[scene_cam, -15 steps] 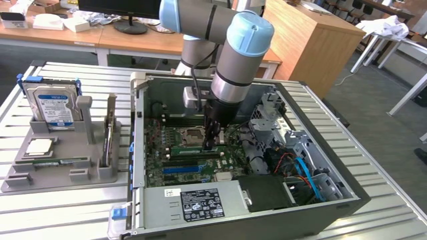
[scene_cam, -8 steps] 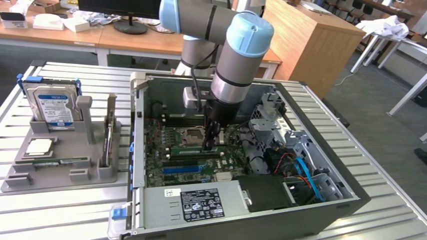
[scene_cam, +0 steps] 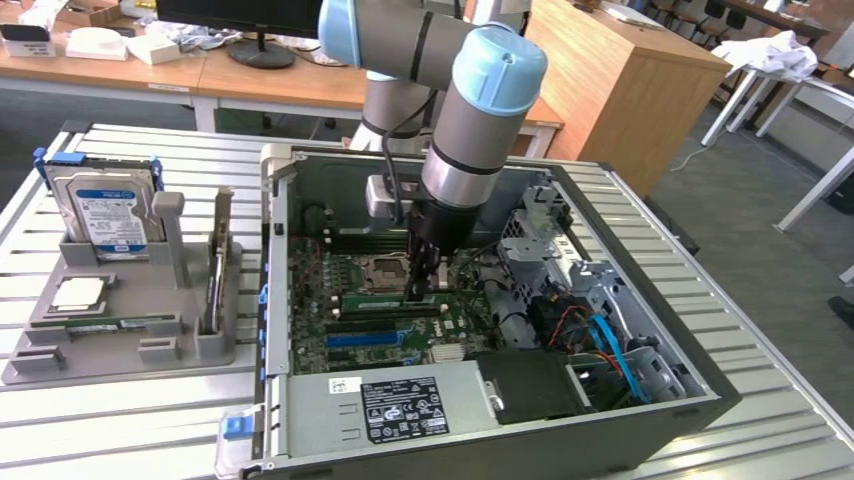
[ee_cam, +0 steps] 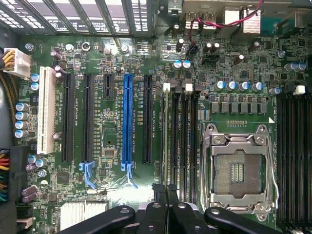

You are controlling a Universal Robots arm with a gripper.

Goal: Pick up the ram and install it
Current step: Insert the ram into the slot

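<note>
Currently the gripper (ee_cam: 165, 192) looks clenched on the ram (scene_cam: 390, 299), which stands on edge at a slot just beside the CPU socket (scene_cam: 384, 268) (light, stiff, likely fragile: best held by its long top edge, clear of the chips).

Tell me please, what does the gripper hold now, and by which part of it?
The gripper appears to hold the ram, pinched off-centre on its upper long edge. The stick stands on edge at the black memory slots of the motherboard.

Gripper (ee_cam: 165, 189) partly cut by frame edge; hard drive label (scene_cam: 110, 215) txt too small.
</note>
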